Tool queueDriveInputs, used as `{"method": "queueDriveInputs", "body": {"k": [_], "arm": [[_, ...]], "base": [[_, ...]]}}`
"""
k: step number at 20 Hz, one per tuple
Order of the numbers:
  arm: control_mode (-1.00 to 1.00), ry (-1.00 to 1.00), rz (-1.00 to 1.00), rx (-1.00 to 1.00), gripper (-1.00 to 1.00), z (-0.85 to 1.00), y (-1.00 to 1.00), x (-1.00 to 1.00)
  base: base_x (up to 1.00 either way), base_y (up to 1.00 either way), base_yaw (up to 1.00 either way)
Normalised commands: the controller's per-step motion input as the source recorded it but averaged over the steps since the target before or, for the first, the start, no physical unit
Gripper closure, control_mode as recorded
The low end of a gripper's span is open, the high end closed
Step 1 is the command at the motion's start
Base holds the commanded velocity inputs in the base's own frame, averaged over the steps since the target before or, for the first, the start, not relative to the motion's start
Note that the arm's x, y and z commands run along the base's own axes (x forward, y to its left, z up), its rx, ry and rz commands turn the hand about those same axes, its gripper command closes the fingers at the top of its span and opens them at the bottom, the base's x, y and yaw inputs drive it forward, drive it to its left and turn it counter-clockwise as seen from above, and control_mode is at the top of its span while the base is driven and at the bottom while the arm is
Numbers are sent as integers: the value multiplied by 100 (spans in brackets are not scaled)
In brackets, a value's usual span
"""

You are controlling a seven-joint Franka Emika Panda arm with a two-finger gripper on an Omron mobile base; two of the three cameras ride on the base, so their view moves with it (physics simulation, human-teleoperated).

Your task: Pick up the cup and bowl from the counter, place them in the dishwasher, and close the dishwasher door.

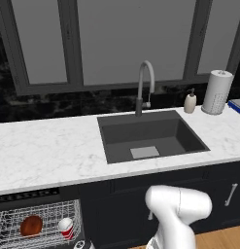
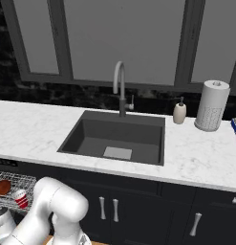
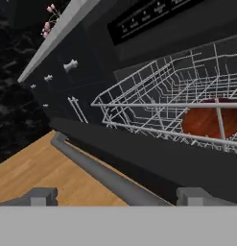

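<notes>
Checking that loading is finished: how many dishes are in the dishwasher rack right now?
2. The bowl lies toward the rack's left side, and the cup stands just right of it. The left base view cuts off the rack's lower part, so more could be hidden.

Both base views overlook the sink (image 1: 150, 138); the hand view hugs the rack (image 3: 153, 103).

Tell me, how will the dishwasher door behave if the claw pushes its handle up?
The dishwasher door looks like a rigid flat panel, so it probably swings as one piece. Its smooth round handle may slip between the open claw tips.
</notes>
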Motion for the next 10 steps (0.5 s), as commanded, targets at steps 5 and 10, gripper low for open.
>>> {"method": "queueDriveInputs", "body": {"k": [5, 10], "arm": [[-100, -1, -32, 17, -100, -62, -100, 100], [-100, 0, -44, 2, -100, -97, -72, 60]], "base": [[0, 0, 0], [0, 0, 0]]}}
